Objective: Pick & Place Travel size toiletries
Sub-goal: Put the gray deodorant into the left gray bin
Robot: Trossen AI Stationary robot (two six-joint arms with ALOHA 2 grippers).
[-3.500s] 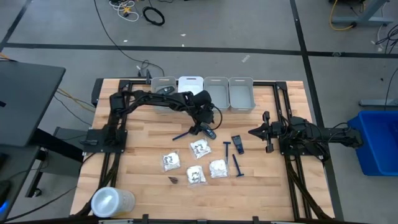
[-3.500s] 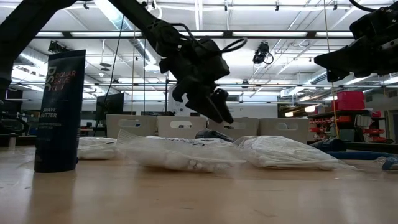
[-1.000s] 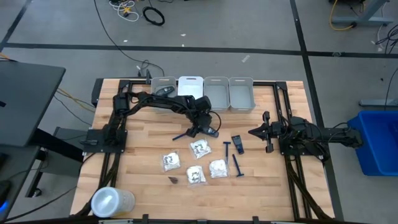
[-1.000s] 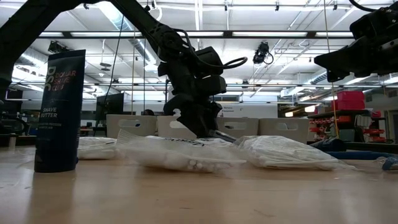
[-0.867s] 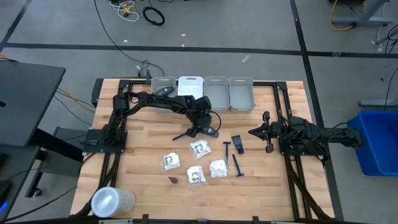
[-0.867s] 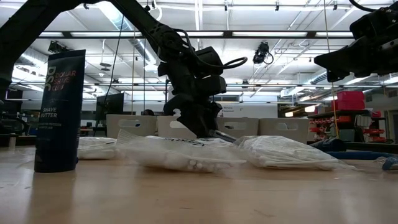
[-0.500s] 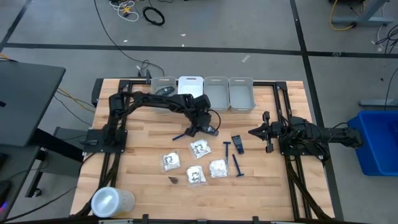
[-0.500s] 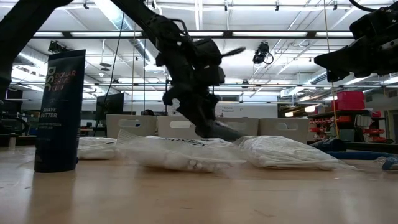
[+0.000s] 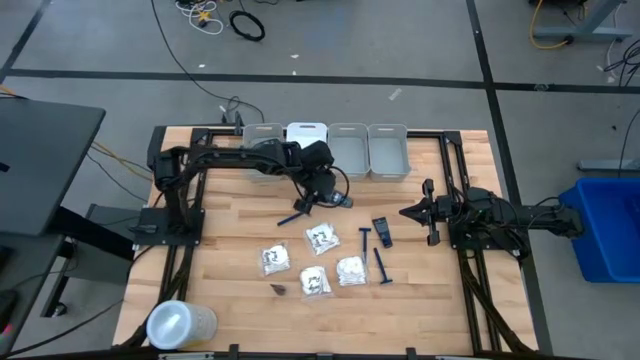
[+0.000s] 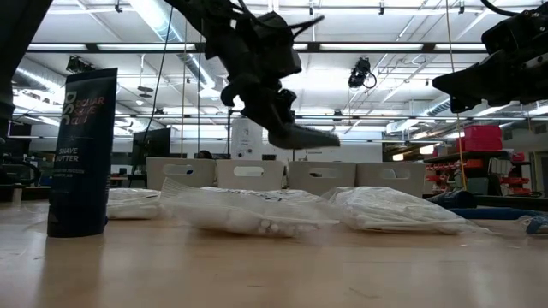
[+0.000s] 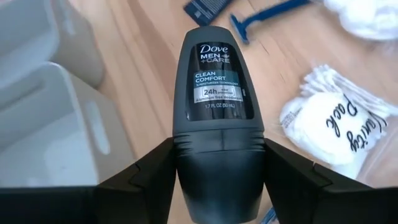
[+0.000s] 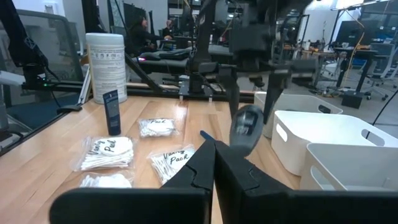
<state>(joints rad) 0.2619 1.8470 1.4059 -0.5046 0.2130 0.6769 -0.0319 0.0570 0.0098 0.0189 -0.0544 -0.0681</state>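
My left gripper point(image 9: 333, 198) hangs above the table's middle, a little in front of the bins, shut on a dark Dove roll-on deodorant point(image 11: 219, 87) that also shows in the low view point(image 10: 304, 137). On the wood below lie several white packets point(image 9: 320, 238), blue razors point(image 9: 381, 267) and a dark case point(image 9: 381, 231), each flat on the table. My right gripper point(image 9: 405, 212) waits shut at the table's right side, touching nothing. My left gripper pinches the deodorant's wider end point(image 11: 219, 155), below the label, between its two fingers point(image 11: 155, 171), one on each side. The fingers slant downward, and the deodorant lies along them, its rounded end point(image 10: 330, 139) sticking out past the tips. It is lifted clear of the table.
A row of grey and white bins point(image 9: 348, 148) stands along the far edge. A white canister point(image 9: 180, 323) sits at the near left corner, and a tall dark tube point(image 10: 83, 150) stands at the left in the low view. Bare wood lies at the left side.
My left gripper has risen from among the toiletries and drawn a little toward the far edge, having shut on the deodorant, which has come up off the table and now hangs well above the packets. My right arm has kept still.
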